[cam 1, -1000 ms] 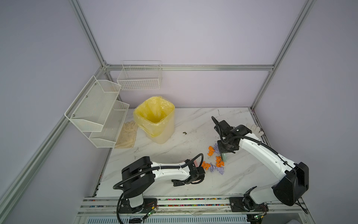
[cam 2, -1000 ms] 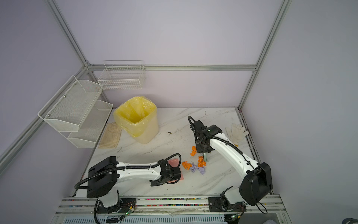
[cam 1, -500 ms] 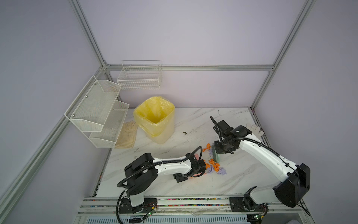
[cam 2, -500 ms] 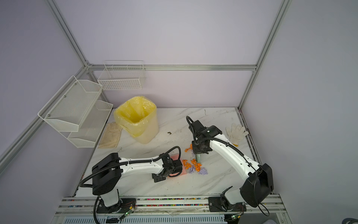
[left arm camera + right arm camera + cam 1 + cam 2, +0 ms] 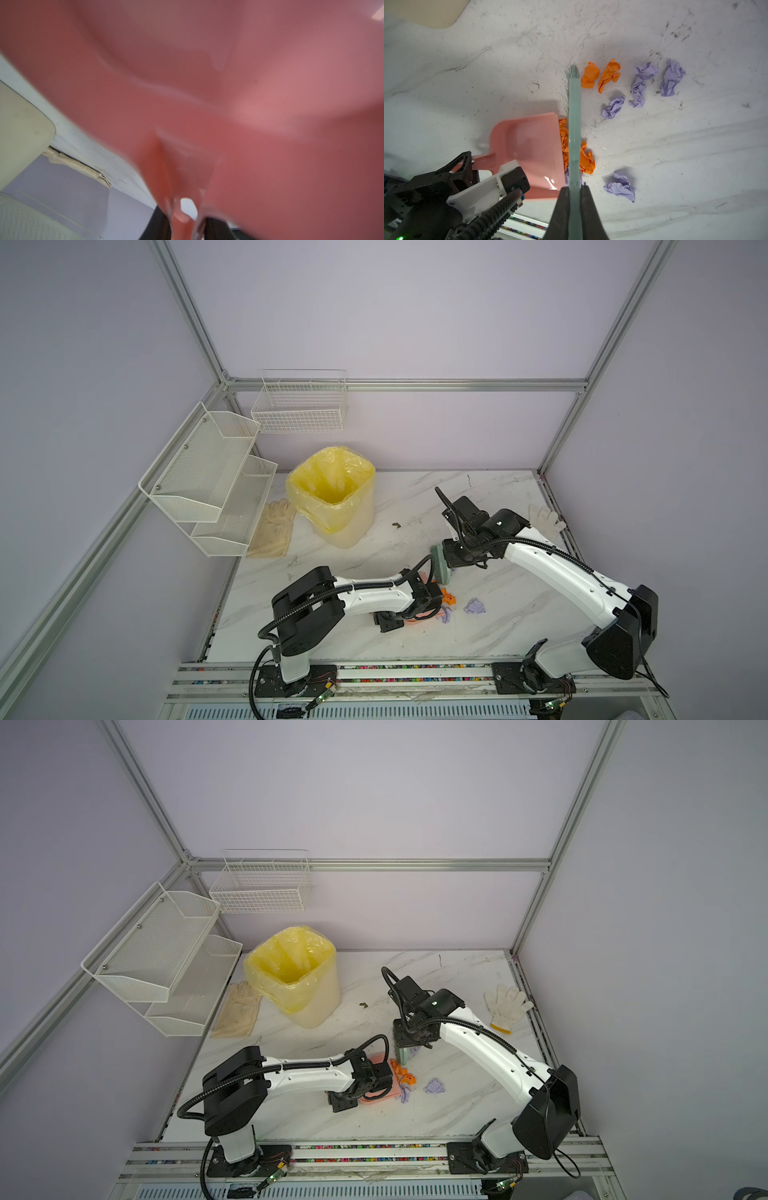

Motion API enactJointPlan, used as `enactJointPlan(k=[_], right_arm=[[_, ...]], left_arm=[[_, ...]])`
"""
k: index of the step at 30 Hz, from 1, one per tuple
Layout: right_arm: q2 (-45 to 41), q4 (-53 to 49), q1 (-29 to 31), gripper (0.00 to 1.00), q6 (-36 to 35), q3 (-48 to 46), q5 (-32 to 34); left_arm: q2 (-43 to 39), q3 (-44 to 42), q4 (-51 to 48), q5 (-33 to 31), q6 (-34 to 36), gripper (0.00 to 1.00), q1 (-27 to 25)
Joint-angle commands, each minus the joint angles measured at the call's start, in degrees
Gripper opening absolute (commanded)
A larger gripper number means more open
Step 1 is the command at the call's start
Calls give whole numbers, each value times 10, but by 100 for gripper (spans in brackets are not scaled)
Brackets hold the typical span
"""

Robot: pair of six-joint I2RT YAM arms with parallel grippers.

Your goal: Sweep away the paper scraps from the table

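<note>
Here the paper scraps (image 5: 613, 107) all lie on the near middle of the table (image 5: 675, 155), and the right wrist view shows them best. Two orange wads sit free, just beside each other. More orange paper is bunched at the lip of the one pink dustpan (image 5: 529, 141), too crumpled together to number. Five pale purple wads lie in the open, two of them touching, and a sixth purple bit peeks out from behind the brush (image 5: 574, 124).

That single pale green brush stands along the dustpan's mouth, between the pan and the free wads, and covers part of the orange bunch. The right gripper (image 5: 574, 193) is clamped tight on the brush handle. The left gripper (image 5: 467, 166) is closed around the dustpan's handle; its own camera sees little but blurred pink plastic. In both top views the right arm hangs over most of the scraps, so only the orange bunch and one purple wad to its right show clearly.

Around them are one yellow-lined bin (image 5: 332, 497) at the far left, one tan glove (image 5: 272, 531) at the left edge and one white glove (image 5: 507, 1006) at the far right. A two-tier mesh shelf (image 5: 208, 481) and a wire basket (image 5: 299, 406) hang on the walls.
</note>
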Motion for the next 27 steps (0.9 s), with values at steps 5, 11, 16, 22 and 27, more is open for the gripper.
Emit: enactJointPlan(k=[5,11,16,22,27], right_arm=[[-15,-33,3,0,17,24,45],[-36,-26,2,0,26,35,43],[-42,-17,2,0,24,74,48],[-38,-2,2,0,21,118,27],[-37,53,2,0,28,82,-15]], left_arm=[[-51,21,-16,-42,-7,0,6],[-79,12,-13,-58,-12,0,21],[-81,12,0,-57,-17,0,57],[-89,14,5,-57,-18,0,77],[-97,10,16,-48,-19,3,86]])
